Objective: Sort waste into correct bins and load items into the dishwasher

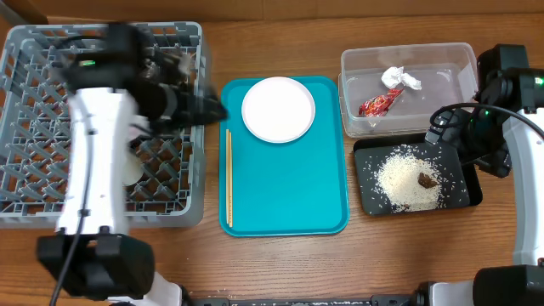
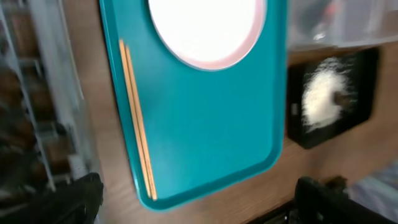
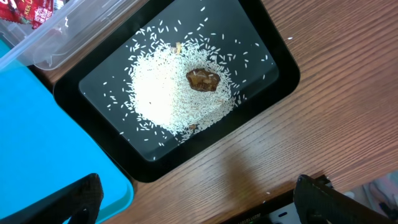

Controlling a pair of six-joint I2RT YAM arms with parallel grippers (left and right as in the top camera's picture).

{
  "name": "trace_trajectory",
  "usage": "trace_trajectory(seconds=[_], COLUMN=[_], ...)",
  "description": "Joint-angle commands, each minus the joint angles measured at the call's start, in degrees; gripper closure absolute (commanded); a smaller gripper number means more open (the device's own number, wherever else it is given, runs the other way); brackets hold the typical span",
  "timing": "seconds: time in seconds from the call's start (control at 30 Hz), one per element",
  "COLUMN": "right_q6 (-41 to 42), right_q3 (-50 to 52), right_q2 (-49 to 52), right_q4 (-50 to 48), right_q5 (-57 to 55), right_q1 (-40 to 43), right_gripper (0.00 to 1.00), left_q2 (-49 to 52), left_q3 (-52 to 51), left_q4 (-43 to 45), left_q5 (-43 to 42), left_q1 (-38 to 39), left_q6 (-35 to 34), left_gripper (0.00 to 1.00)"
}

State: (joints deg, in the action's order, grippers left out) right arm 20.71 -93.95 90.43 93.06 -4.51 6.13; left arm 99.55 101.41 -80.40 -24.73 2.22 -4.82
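1. The left pincer (image 2: 199, 208) is spread open and empty at the teal tray's (image 1: 289, 195) left edge, beside the dish rack (image 1: 25, 127).
2. The right pincer (image 3: 199, 208) is open and empty over the black tray (image 3: 273, 68), which holds the rice (image 3: 168, 93) and the brown lump (image 3: 203, 79).
3. The white plate (image 1: 278, 109) and the chopsticks (image 1: 229, 177) lie on the teal tray.
4. The red wrapper (image 1: 376, 104) and the tissue (image 1: 401, 79) sit in the clear tub (image 1: 408, 53).

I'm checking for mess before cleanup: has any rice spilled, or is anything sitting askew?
Nothing stands out. The rice is scattered but stays inside the black tray. The wrapper and tissue sit in the clear tub.
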Motion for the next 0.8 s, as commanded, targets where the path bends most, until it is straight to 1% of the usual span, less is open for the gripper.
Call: trace_trajectory(seconds=[0.0,0.03,0.17,0.23,0.33,0.4,0.47,0.6,0.67,0.77], right_q6=[-0.1,-0.1,-0.1,-0.1,-0.1,-0.1,-0.1,-0.1,-0.1,-0.1], right_q3=[-0.6,-0.6,-0.6,-0.6,-0.6,-0.6,-0.6,-0.6,-0.6,-0.6], right_q2=[-0.6,-0.6,-0.6,-0.6,-0.6,-0.6,-0.6,-0.6,-0.6,-0.6], right_q4=[-0.1,-0.1,-0.1,-0.1,-0.1,-0.1,-0.1,-0.1,-0.1,-0.1], right_q5=[-0.5,-0.5,-0.5,-0.3,-0.2,0.1,0.1,0.1,0.1,0.1], right_q1=[0.1,0.1,0.1,0.1,0.1,0.1,0.1,0.1,0.1,0.1], right_gripper=[0.00,0.00,0.00,0.00,0.00,0.00,0.00,0.00,0.00,0.00], left_q2=[0.3,0.3,0.3,0.3,0.3,0.3,0.3,0.3,0.3,0.3], left_q3=[-3.6,-4.8,-12.5,-18.3,-24.0,-29.7,-32.9,-37.9,-40.0,-40.7], left_q4=[0.9,1.6,6.0,10.3,15.1,20.7,24.3,31.4,33.7,34.2], left_q5=[13.6,14.3,15.5,15.5,15.5,15.8,15.8,16.2,17.3,20.5], left_q1=[7.8,9.1,13.2,15.0,16.6,18.1,18.7,19.4,19.6,19.6], left_q6=[-17.2,-19.7,-33.9,-37.0,-38.6,-38.9,-38.9,-36.9,-35.9,-35.5], left_gripper=[0.00,0.00,0.00,0.00,0.00,0.00,0.00,0.00,0.00,0.00])
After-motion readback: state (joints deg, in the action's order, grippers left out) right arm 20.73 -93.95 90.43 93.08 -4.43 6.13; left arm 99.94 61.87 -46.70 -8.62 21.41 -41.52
